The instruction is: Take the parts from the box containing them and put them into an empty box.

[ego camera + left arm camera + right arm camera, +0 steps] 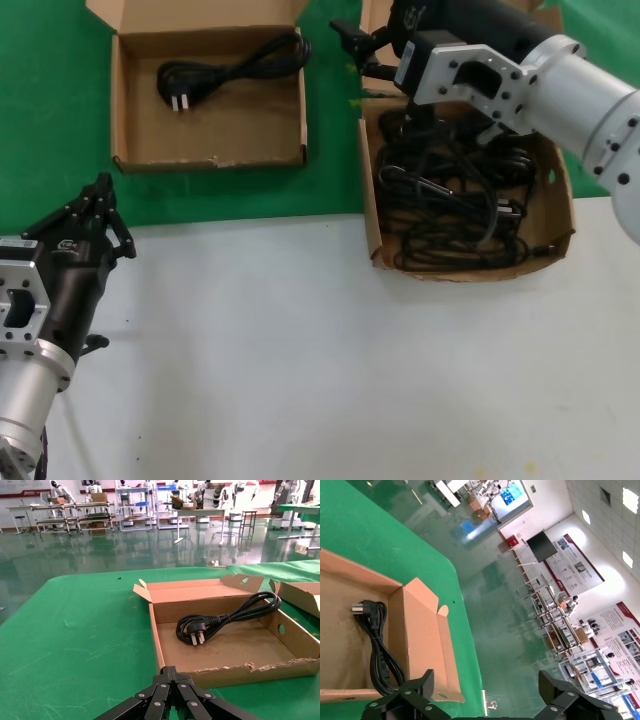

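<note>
A low brown cardboard box (210, 158) lies at the far left on the green cloth, with one black power cord (230, 70) looped inside it. The same cord (220, 617) and box (240, 672) show in the right part of the left wrist view. To the right, a deeper box (372, 215) holds a tangled pile of black cords (450, 200). My right gripper (350, 45) hangs open over the cloth between the two boxes, beside the full box's far corner, with nothing between its fingers (487, 690). My left gripper (103, 183) rests shut and empty at the near left, pointing toward the low box (171, 670).
The near half of the work surface is a white tabletop (300, 350); the far half is green cloth (50, 120). The full box straddles the line between them. The right forearm (580, 90) reaches over that box's far right side.
</note>
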`<state>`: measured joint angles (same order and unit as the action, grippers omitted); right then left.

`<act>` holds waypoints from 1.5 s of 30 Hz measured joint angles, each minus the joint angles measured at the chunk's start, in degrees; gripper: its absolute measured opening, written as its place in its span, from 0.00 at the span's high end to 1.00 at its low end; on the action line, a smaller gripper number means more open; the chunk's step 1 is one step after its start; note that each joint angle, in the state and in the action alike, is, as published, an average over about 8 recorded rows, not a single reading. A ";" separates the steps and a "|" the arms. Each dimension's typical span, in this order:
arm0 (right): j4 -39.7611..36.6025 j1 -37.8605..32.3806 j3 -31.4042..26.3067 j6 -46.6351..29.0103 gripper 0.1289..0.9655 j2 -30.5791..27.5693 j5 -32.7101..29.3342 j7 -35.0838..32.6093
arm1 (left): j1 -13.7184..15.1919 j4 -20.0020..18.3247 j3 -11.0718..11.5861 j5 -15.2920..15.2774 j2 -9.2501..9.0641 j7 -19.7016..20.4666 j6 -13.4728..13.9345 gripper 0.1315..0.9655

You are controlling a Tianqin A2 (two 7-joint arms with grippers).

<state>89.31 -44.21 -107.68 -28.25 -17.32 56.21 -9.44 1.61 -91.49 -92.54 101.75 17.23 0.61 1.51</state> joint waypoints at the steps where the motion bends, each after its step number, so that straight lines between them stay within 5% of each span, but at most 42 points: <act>1: 0.17 0.18 0.11 0.07 0.42 -0.04 -0.01 0.04 | 0.00 0.00 0.00 0.00 0.00 0.00 0.00 0.98; 6: 0.39 1.21 0.53 0.67 0.27 -0.08 0.89 0.26 | -0.03 0.00 0.01 0.02 0.00 0.00 -0.03 0.97; 21: 0.74 8.88 3.30 5.59 0.05 -0.04 9.12 1.90 | -0.32 -0.03 0.17 0.27 -0.01 -0.12 -0.29 0.87; 45: 1.39 22.96 8.35 14.60 0.00 0.03 24.15 4.90 | -0.83 -0.09 0.45 0.71 -0.02 -0.32 -0.78 0.28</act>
<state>90.69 -21.25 -99.33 -13.64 -17.29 80.36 -4.55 0.78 -91.59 -92.09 102.46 17.21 0.29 0.73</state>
